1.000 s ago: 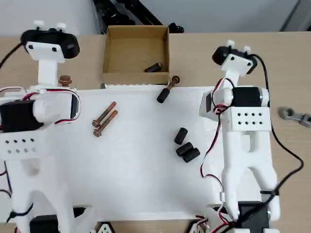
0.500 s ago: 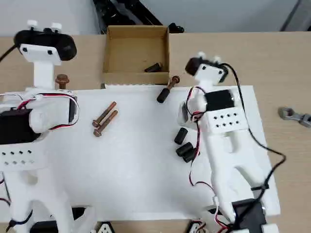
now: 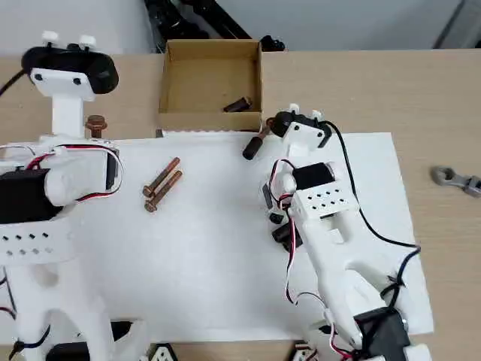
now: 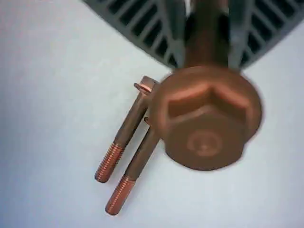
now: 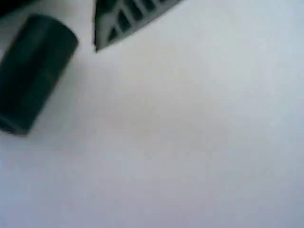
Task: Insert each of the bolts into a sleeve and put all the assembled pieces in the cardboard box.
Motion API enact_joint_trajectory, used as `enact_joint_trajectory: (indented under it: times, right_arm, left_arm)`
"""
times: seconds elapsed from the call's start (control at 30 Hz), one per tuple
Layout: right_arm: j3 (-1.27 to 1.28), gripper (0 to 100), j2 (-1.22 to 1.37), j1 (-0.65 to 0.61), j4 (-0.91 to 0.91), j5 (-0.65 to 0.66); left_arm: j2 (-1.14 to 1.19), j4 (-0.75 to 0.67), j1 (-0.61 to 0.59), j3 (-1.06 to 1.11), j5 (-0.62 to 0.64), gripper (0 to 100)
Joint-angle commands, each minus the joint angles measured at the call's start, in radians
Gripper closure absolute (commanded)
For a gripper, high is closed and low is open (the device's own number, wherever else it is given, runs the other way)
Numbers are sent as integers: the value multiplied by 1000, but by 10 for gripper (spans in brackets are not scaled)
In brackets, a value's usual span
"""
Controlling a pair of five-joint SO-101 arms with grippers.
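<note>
Right arm (image 3: 322, 199) had swung inward over 3 black cylindrical sleeves (image 5: 35, 71) on the white foam board (image 3: 195, 248); its grip state could not be told. Left gripper (image 4: 206, 28) clenched 1 copper flanged bolt (image 4: 204, 118). Step: sleeve pickup, probably requiring a centred grasp.

No writing, label, number or sign can be read on anything here. The hex head of the bolt (image 4: 205, 118) bears a small round stamped mark, too blurred to make out.
</note>
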Motion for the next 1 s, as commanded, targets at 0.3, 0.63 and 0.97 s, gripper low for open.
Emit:
enact_joint_trajectory:
  times: [0.3, 0.63, 0.97]
  right_arm:
    - [89, 829, -2, -16, -108, -9]
    - [230, 829, -1, -13, -306, -9]
    - [371, 829, -1, -13, -496, -9]
  left_arm:
    - [-38, 9, -6, 5, 0, 995]
    - [-40, 9, -6, 5, -6, 995]
    - [-40, 9, -6, 4, -6, 995]
